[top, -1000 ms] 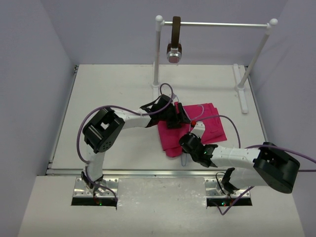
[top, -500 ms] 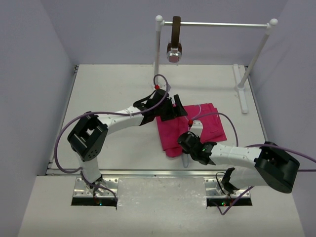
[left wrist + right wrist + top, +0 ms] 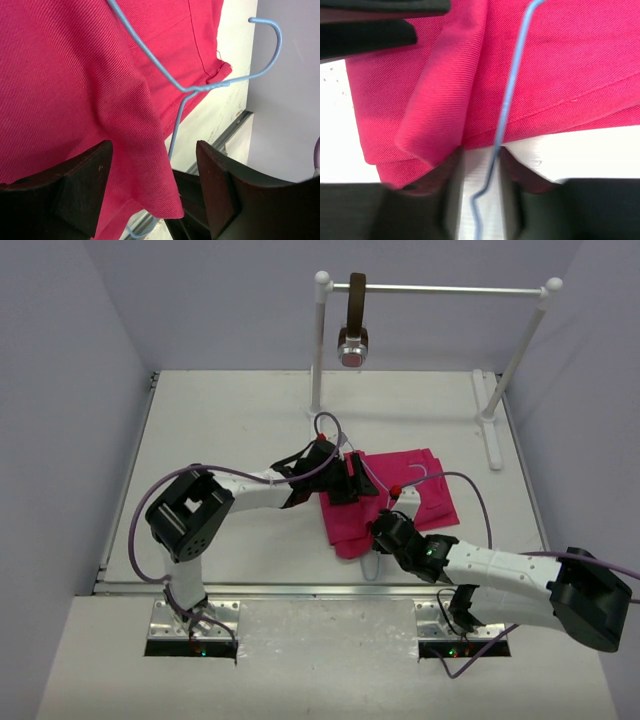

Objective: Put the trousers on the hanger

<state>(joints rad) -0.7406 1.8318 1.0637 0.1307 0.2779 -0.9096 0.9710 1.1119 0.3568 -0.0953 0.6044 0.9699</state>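
Observation:
The magenta trousers (image 3: 400, 490) lie bunched on the table right of centre. The thin pale blue hanger (image 3: 175, 82) lies across them, with its hook (image 3: 272, 40) over the cloth. My left gripper (image 3: 350, 478) is at the trousers' left edge. In the left wrist view, my left gripper (image 3: 155, 187) is open, and a hanging fold of the trousers (image 3: 145, 165) sits between its fingers, apart from the right one. My right gripper (image 3: 385, 533) is at the near edge of the cloth. In the right wrist view, my right gripper (image 3: 482, 190) is open, with the hanger's wire (image 3: 512, 85) running through the gap, touching neither finger.
A white garment rack (image 3: 440, 288) stands at the back, and a brown strap with a round metal end (image 3: 352, 335) hangs from its rail. The rack's right foot (image 3: 490, 430) rests on the table. A metal strip (image 3: 300, 590) runs along the near table edge.
My right gripper has opened and let go of the hanger wire, and its arm has shifted right. The left gripper swung out and back beside the trousers' left edge.

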